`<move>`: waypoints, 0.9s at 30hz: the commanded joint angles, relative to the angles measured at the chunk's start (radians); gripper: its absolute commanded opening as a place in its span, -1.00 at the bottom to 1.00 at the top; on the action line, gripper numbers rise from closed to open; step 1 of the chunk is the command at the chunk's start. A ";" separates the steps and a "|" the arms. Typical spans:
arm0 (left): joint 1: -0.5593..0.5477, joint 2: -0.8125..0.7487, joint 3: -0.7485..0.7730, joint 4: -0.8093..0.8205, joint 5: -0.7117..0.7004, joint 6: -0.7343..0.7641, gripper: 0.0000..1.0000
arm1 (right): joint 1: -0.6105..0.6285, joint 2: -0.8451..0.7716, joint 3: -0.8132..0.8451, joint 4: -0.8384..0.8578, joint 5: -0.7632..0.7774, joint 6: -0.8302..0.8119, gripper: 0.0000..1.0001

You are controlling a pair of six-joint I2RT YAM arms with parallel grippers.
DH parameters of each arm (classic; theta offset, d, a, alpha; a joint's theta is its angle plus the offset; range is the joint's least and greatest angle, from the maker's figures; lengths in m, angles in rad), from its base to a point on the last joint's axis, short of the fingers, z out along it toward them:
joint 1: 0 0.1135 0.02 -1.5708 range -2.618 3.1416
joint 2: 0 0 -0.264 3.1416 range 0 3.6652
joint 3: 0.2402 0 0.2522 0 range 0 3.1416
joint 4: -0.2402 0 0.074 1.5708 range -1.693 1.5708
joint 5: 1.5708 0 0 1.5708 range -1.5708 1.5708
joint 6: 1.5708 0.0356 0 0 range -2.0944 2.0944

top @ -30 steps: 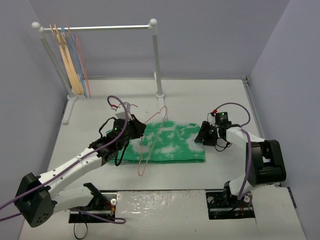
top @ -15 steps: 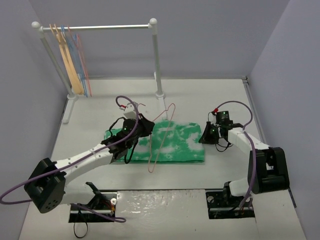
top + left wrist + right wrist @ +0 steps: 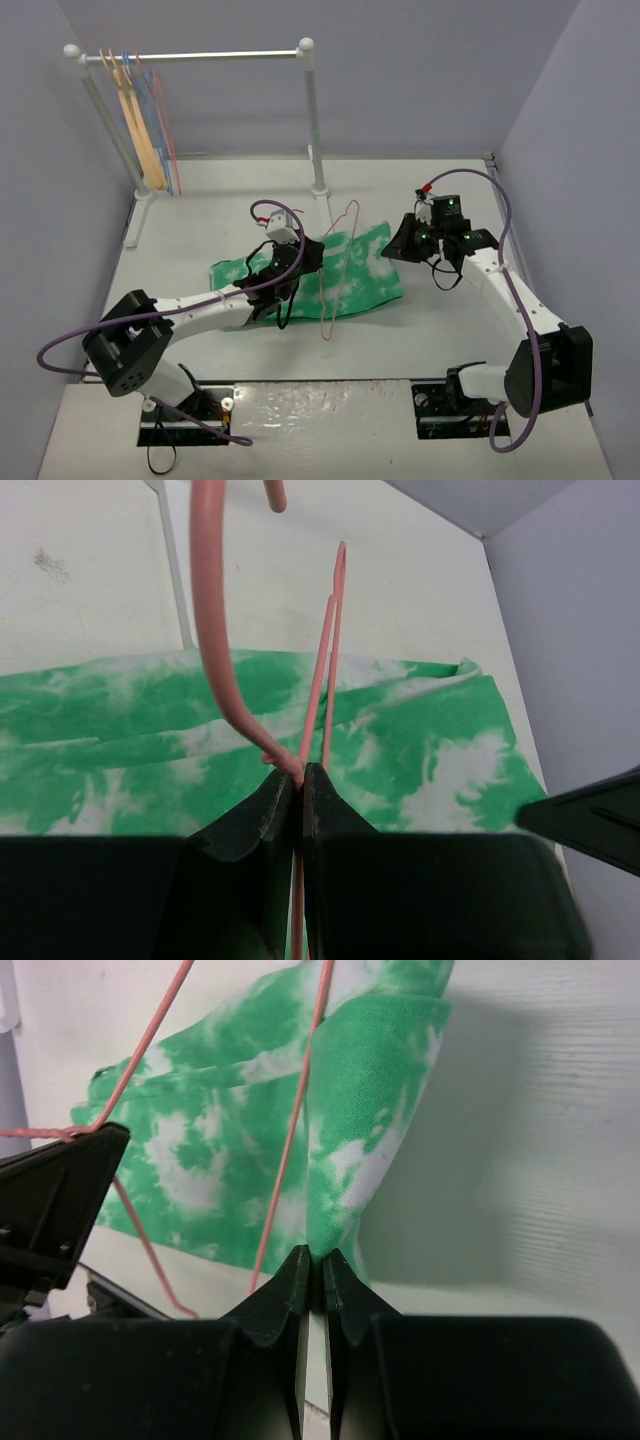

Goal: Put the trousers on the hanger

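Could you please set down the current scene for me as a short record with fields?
left pincer: shut on the hanger at its neck, below the hook
right pincer: shut on the right edge of the trousers, that edge raised
trousers: spread on the table, the hanger crossing over them
rail: back left, other hangers hung on it

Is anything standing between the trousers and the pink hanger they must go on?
Nothing visible does. The right gripper pinches an edge of the trousers, the left gripper pinches the hanger at its neck, and its wire crosses over the cloth with no other thing between them.
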 commanded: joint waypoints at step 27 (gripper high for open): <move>-0.012 -0.089 -0.162 0.299 -0.129 -0.135 -1.00 | 0.308 0.251 -0.170 0.984 -0.113 0.432 -1.00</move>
